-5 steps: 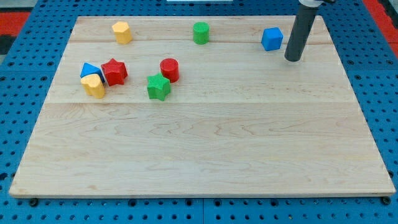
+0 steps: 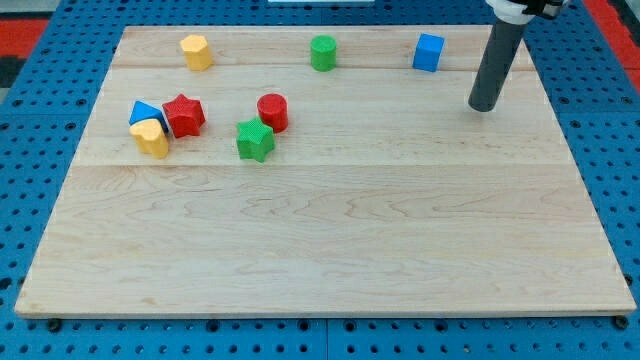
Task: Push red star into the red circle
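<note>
Blue pegboard surrounds a pale wooden table [image 2: 330,240] on which 8 small blocks lie; the arm carries no hand at all, only a straight dark rod, so there is nothing to be apart or together. My tip [image 2: 484,107] rests near the view's top right, just below and to the right of a blue cube [image 2: 428,52] and apart from it; a green cylinder [image 2: 322,52] and a yellow hexagonal block [image 2: 196,51] sit along the view's top edge.

At the view's left stands the red star [image 2: 184,115], touching or nearly touching a blue triangular block [image 2: 144,112] and a yellow heart-shaped block [image 2: 152,138] on its left side; the red circle [image 2: 272,112], a short red cylinder, lies to its right with bare wood between them; a green star [image 2: 255,140] sits just below the circle, close against it.

By my judgement the approach is still to come; the tip is well apart from the star and on the wrong side. A good push wants the tip brought round to the star's left face, though the blue and yellow blocks crowd that side; entering from above or below the star, then sweeping rightward on a level line, should carry it to the circle; drifting low risks striking the green star.
</note>
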### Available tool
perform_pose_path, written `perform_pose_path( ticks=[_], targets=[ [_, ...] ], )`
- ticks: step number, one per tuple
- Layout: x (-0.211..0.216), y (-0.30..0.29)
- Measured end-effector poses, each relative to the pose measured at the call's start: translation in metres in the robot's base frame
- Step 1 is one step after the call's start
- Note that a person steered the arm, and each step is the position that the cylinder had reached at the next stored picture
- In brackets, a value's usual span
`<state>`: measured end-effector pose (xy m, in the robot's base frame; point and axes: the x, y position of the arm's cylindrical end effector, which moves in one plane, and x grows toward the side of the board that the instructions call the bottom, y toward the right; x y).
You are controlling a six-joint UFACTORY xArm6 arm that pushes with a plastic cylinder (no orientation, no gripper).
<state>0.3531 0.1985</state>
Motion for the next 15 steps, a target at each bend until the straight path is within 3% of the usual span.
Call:
perform_pose_path(
  ticks=[1, 2, 3, 4, 7, 8, 9, 10, 12, 14, 15],
  targets=[
    [-0.002, 0.033],
    [-0.01, -0.007],
    [-0.065, -0.043],
    [-0.08, -0.098],
    [-0.065, -0.313],
    [-0.033, -0.381],
    [0.003, -0.413],
    [0.036, -0.398],
    [0.048, -0.349],
    [0.013, -0.413],
    [-0.036, -0.394]
  ],
)
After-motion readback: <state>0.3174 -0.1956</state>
